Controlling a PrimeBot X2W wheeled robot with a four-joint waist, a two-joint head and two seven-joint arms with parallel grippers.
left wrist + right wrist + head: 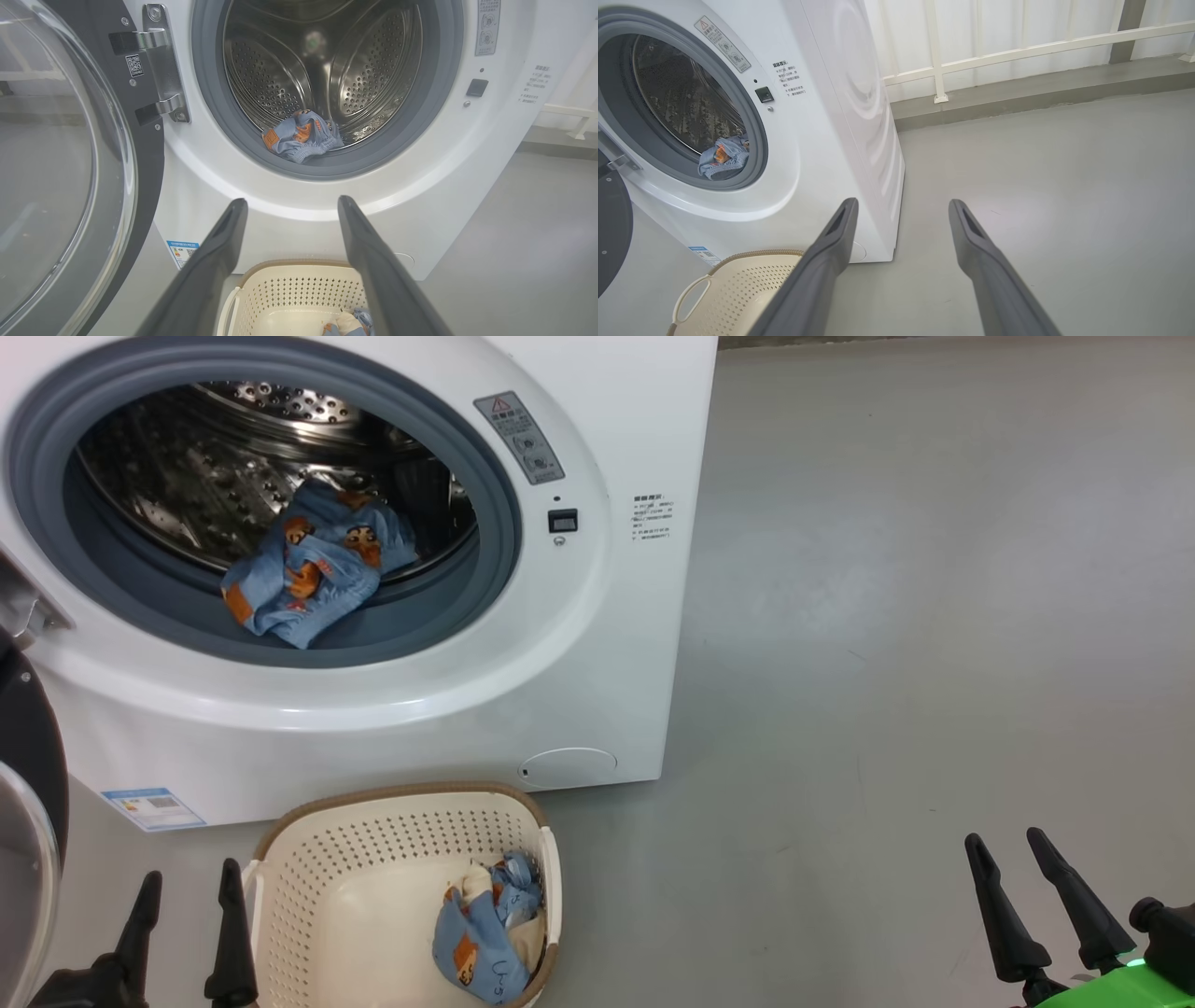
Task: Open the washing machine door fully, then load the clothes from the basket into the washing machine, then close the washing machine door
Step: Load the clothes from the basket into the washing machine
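Observation:
The white washing machine (597, 644) stands with its door (65, 177) swung open to the left, glass bowl and black rim showing. One blue bear-print garment (313, 569) lies at the drum's front lip, over the grey gasket. The cream basket (308, 896) sits on the floor before the machine, and another blue garment with cream cloth (485, 933) lies in its right corner. My left gripper (191, 882) is open and empty just left of the basket. Low at the right, my right gripper (1008, 845) hangs open and empty over bare floor.
Grey floor (934, 616) stretches to the right of the machine. A white railing (1017, 51) on a raised kerb runs behind it. The open door's hinge (163, 65) and black rim stand close to my left arm.

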